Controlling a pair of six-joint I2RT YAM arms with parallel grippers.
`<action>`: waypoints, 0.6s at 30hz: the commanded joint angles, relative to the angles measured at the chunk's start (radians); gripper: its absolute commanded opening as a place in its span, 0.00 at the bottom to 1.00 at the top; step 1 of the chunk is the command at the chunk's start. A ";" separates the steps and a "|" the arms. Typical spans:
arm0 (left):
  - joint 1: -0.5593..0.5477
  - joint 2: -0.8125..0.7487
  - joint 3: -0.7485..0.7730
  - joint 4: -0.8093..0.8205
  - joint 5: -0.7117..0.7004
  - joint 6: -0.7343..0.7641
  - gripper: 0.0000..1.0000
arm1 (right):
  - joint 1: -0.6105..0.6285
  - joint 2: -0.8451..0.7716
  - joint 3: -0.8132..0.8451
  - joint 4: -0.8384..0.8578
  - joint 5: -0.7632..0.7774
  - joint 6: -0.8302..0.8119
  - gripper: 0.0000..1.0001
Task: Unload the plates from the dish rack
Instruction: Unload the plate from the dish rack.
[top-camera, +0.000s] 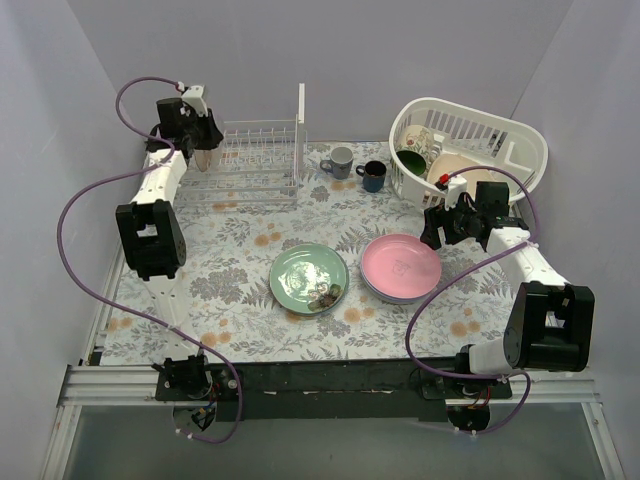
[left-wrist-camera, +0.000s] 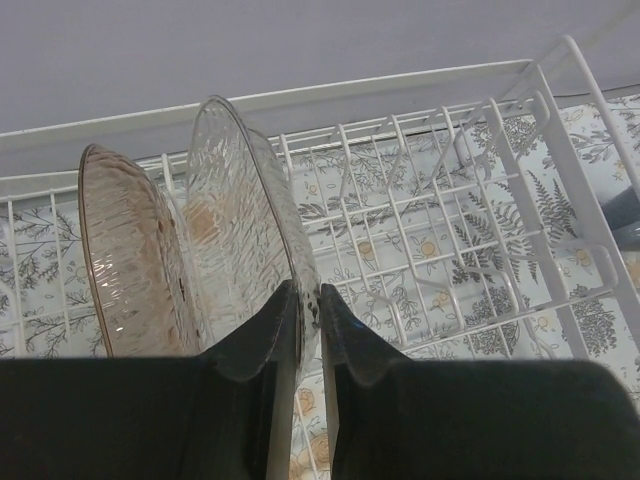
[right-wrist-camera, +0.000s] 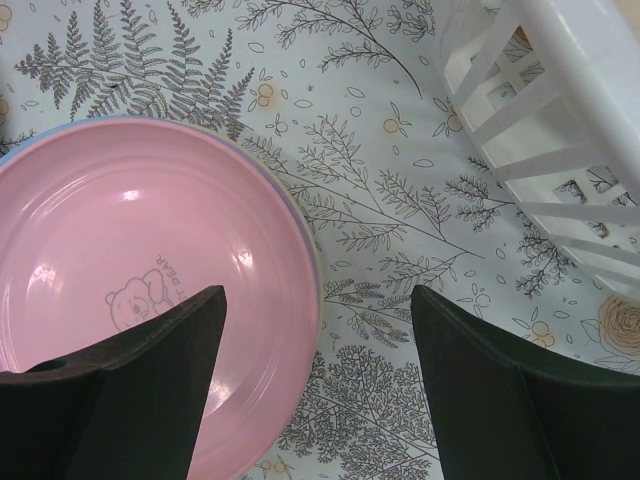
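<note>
**Left fingers clamped on racked plate; right fingers open over pink plate**

At the far left of the counter (top-camera: 230, 260), your left fingers (left-wrist-camera: 288, 315) are pinched almost together on the top rim of a clear plate (left-wrist-camera: 235, 230). The rim sits in the narrow slot between them. That plate stands on edge in the dish rack (left-wrist-camera: 430, 230), with an amber-tinted plate (left-wrist-camera: 125, 260) upright just beside it on its left.

At centre, a pale green plate (top-camera: 305, 270) lies flat on the counter.

To its right lies a pink plate (right-wrist-camera: 120, 280), with a bluish rim showing under it. Your right fingers (right-wrist-camera: 165, 370) are spread wide and grip nothing. One hangs over the pink plate and the other over bare counter past its edge, near the white slotted basket (right-wrist-camera: 560, 110).
</note>
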 joint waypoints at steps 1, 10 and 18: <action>0.032 -0.001 0.046 0.003 0.007 -0.034 0.00 | 0.003 -0.001 0.016 -0.001 -0.006 -0.006 0.83; 0.107 -0.024 0.063 0.067 0.135 -0.214 0.00 | 0.003 0.005 0.019 -0.003 -0.012 -0.005 0.83; 0.158 -0.030 0.095 0.100 0.247 -0.269 0.00 | 0.003 0.008 0.022 -0.004 -0.016 -0.005 0.83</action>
